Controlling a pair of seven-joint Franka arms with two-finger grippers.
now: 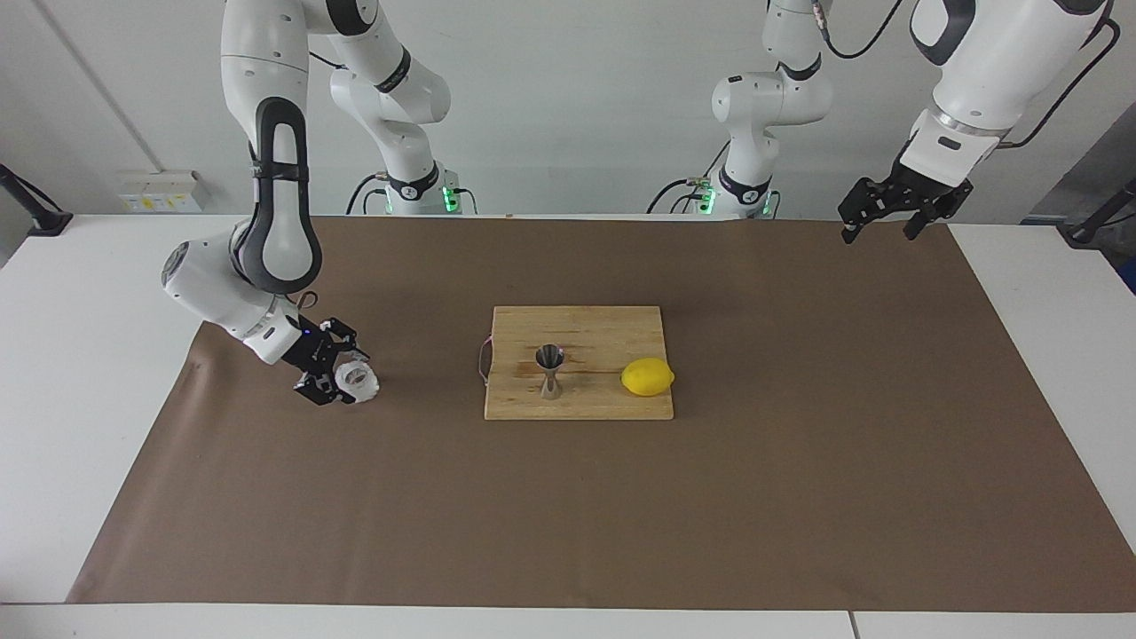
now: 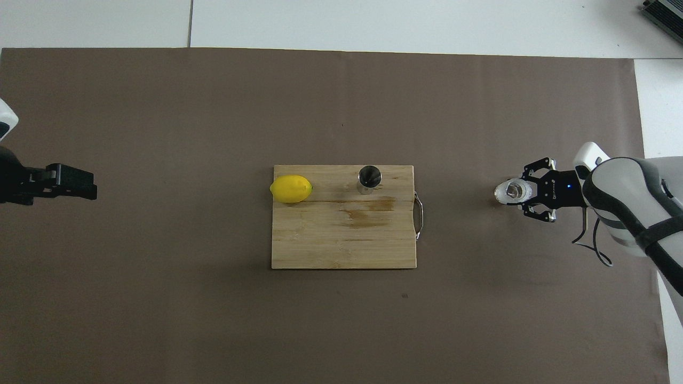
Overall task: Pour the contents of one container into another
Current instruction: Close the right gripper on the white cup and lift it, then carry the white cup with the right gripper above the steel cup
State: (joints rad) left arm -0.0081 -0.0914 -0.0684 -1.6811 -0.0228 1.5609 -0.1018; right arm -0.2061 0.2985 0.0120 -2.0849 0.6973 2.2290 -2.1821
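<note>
A matte brown paper sheet (image 1: 568, 497) covers the white table. At the frame's middle lies a rectangular grained wooden board (image 1: 612, 333) with a wire handle. On it sit a smooth yellow lemon (image 1: 647, 376) and an hourglass-shaped shiny steel jigger (image 1: 550, 371), upright. At centre left, the right gripper (image 1: 333, 377) pinches the squat faceted glass cup (image 1: 357, 380) resting on the paper. At upper right, the left gripper (image 1: 879, 220) hangs spread, waiting.
</note>
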